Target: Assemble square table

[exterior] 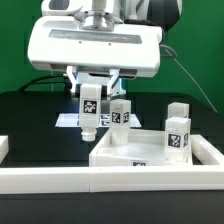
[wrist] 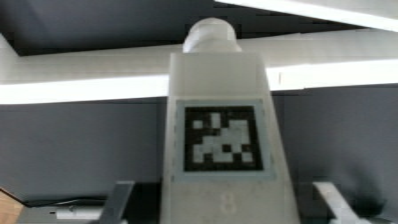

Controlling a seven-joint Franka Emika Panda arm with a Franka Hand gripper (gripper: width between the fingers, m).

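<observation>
— White plastic all over. What sits furthest toward the exterior view's left of the square slab (exterior: 150,152)?

— A short white block (exterior: 4,146) at the frame's edge, well apart from the slab. Next comes the gripper (exterior: 89,103), its fingers pressed against a tagged white leg (exterior: 89,110) and holding it upright, just off the slab's left corner.

— Is that leg touching the black desk (exterior: 35,125)?

— No; its narrow lower tip hangs clear above the surface. In the wrist view the same leg (wrist: 221,130) fills the picture, tag facing the camera, with a grey finger (wrist: 125,204) on either side.

— And further right?

— A second leg (exterior: 120,113) stands upright just inside the slab's far rim. A third leg (exterior: 178,131) stands on the slab near its right corner. Along the front, a long white bar (exterior: 110,180) runs beside the slab's near edge.
</observation>
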